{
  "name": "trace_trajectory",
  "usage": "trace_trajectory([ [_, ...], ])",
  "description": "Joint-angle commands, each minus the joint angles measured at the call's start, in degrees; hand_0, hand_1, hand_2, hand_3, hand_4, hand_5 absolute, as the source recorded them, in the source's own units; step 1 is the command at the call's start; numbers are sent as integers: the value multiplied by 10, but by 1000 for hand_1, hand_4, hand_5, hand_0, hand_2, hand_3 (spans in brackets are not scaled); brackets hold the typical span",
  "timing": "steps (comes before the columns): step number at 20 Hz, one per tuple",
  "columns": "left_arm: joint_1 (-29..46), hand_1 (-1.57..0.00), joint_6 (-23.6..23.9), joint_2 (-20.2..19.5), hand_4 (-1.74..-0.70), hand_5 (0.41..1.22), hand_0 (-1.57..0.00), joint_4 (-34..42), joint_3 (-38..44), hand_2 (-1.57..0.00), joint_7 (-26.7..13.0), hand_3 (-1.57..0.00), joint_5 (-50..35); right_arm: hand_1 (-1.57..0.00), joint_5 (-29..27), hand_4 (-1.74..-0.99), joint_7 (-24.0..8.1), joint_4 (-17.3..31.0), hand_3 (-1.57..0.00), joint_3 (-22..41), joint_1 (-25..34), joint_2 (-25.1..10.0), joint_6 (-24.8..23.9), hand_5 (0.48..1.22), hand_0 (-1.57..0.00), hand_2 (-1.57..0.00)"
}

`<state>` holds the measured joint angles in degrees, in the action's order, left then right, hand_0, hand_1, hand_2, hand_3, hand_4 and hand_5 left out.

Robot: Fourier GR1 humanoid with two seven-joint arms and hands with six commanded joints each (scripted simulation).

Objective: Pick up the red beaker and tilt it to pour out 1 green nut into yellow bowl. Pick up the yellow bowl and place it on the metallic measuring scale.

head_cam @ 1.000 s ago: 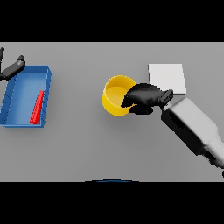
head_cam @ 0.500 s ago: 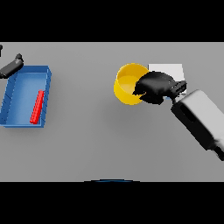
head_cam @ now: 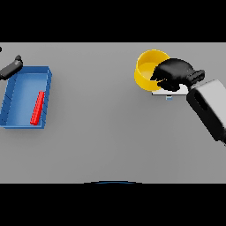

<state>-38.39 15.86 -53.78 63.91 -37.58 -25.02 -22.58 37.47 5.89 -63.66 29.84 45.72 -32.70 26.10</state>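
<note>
The yellow bowl [head_cam: 147,69] is at the upper right, held by my right hand [head_cam: 173,74], whose fingers curl over its right rim. The bowl is over the metallic measuring scale [head_cam: 163,92], of which only a thin pale strip shows below the bowl and hand. I cannot tell whether the bowl touches the scale. The red beaker [head_cam: 37,107] lies on its side inside the blue bin [head_cam: 10,94] at the left. My left hand [head_cam: 10,68] shows at the far left edge, just above the bin. No green nut is visible.
The blue bin takes up the left side of the grey table [head_cam: 101,132]. My right forearm [head_cam: 209,106] slants in from the right edge.
My right hand has carried the yellow bowl up and to the right, until it covers most of the scale. The left hand has moved slightly left, and the beaker has stayed put.
</note>
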Motion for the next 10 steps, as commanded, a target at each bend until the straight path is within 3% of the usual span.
trace_trajectory([
  [1, 1, 1, 5, -1, -808, 752, 1, 6, 3, 1, -6, 1, -3, -1554, 2, -1725, 8, -2, -1328, 3, -2, -4, -2, 1221, -1565, -1571],
  [4, 8, 1, 13, -13, -819, 762, 1, 30, 3, 1, -22, 1, -7, -1460, 11, -1727, -12, 82, -1446, -13, 3, -3, -39, 1221, -1540, -1525],
  [8, 6, 1, 17, -13, -832, 771, 1, 31, 1, 1, -34, 1, -4, -1385, 14, -1729, 11, 146, -1520, -17, 18, 0, -61, 1221, -1515, -1465],
  [10, 8, 1, 18, -13, -842, 775, 1, 34, 4, 1, -35, 1, -10, -1344, 15, -1730, 5, 167, -1538, -17, 23, 5, -62, 1221, -1500, -1429],
])
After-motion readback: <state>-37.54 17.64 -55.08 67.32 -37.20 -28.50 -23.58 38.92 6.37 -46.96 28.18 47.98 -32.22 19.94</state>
